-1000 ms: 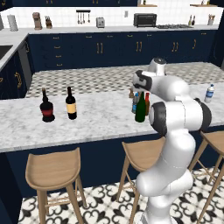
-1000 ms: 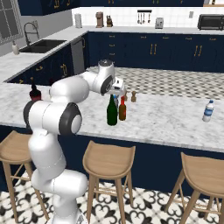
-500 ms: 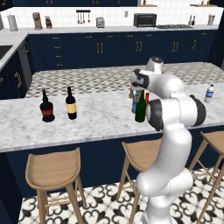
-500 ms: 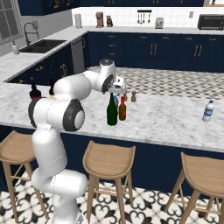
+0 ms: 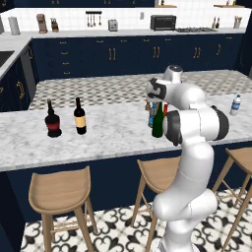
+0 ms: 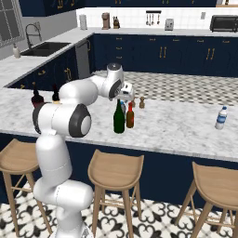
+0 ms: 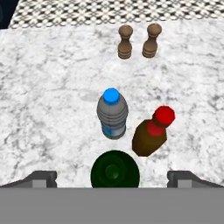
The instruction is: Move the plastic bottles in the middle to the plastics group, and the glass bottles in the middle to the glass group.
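Note:
My gripper (image 7: 113, 180) is open and hovers above the middle bottles, fingertips (image 7: 41, 178) spread wide to either side of the dark green bottle (image 7: 114, 170) seen from above. Beyond it stand the bluish plastic bottle (image 7: 112, 114) with a blue top and the amber bottle (image 7: 150, 134) with a red cap. From the base, the green bottle (image 6: 119, 119) and the amber bottle (image 6: 130, 116) stand below the gripper (image 6: 124, 98). The two wine bottles (image 5: 52, 121) (image 5: 79, 117) stand at the counter's left. The clear water bottle (image 5: 236, 105) stands at the far right.
Two small wooden shakers (image 7: 125, 42) (image 7: 151, 40) stand just behind the middle bottles. Wooden stools (image 5: 59, 192) line the near side of the marble counter (image 5: 113, 133). My own arm crosses in front of part of the bottles in the left base view.
The arm's elbow has swung a little while the hand stays above the middle bottles. No bottle has moved, and the jaws stay wide.

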Robot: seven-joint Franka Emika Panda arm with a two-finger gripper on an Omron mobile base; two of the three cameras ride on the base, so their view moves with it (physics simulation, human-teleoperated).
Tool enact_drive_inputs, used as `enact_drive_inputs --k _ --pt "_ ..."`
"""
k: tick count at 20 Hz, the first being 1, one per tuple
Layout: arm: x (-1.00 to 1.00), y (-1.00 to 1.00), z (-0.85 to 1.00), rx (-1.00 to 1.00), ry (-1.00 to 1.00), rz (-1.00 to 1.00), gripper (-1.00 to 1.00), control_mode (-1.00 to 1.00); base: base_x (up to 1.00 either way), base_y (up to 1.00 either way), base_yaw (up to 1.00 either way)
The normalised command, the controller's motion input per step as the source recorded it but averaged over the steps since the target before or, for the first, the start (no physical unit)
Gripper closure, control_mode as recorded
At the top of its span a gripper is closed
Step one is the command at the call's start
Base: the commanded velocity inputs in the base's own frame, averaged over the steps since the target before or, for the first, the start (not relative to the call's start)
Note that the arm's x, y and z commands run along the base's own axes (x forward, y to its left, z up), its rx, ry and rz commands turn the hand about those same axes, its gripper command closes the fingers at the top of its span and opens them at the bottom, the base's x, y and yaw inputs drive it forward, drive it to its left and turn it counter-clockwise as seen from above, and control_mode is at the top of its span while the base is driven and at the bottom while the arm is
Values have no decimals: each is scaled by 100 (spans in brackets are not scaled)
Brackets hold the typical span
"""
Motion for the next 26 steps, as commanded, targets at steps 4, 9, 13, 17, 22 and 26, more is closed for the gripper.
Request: enact_drive_inputs --k 4,9,13,17,22,26 --pt "6 0 -6 0 0 0 -100 -100 0 0 0" --pt "24 0 0 0 0 0 -100 -100 0 0 0" --pt "10 0 0 0 0 0 -100 -100 0 0 0" --pt "0 0 0 0 0 0 100 -100 0 0 0" --pt "-2 0 0 0 0 0 100 -100 0 0 0" --pt "-6 0 0 0 0 0 100 -100 0 0 0"
